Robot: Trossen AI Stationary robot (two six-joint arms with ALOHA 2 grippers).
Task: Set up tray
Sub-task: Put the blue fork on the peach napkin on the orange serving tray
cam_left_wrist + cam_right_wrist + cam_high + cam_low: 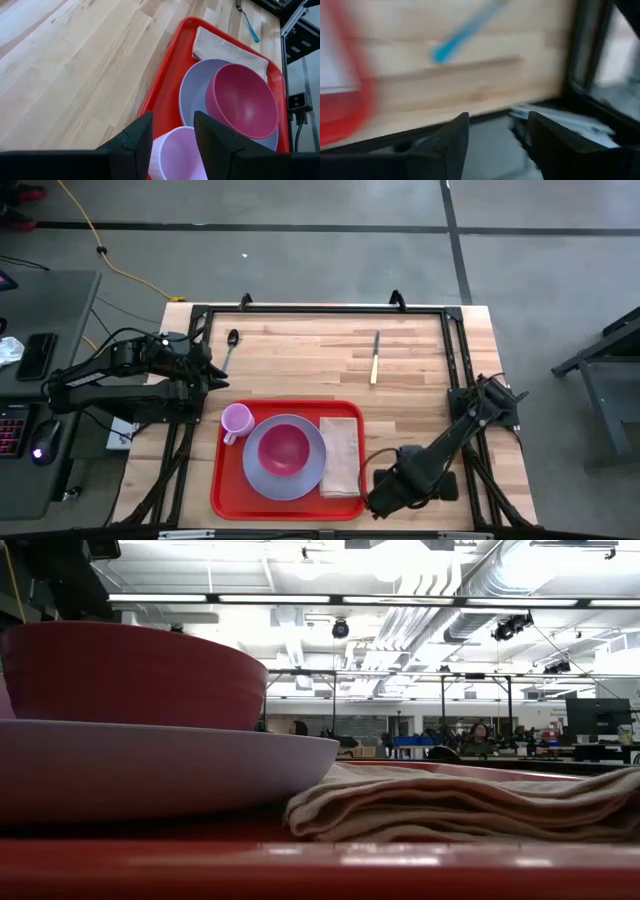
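No readable text, labels, brands or numbers anywhere; nothing legible on the table items or in the room behind.

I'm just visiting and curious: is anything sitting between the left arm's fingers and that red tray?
Nothing visible blocks it. The left gripper hangs open at the tray's far-left corner, with the pink cup showing between its fingers. The right gripper is moving beside the tray's right edge, with only bare wood between.
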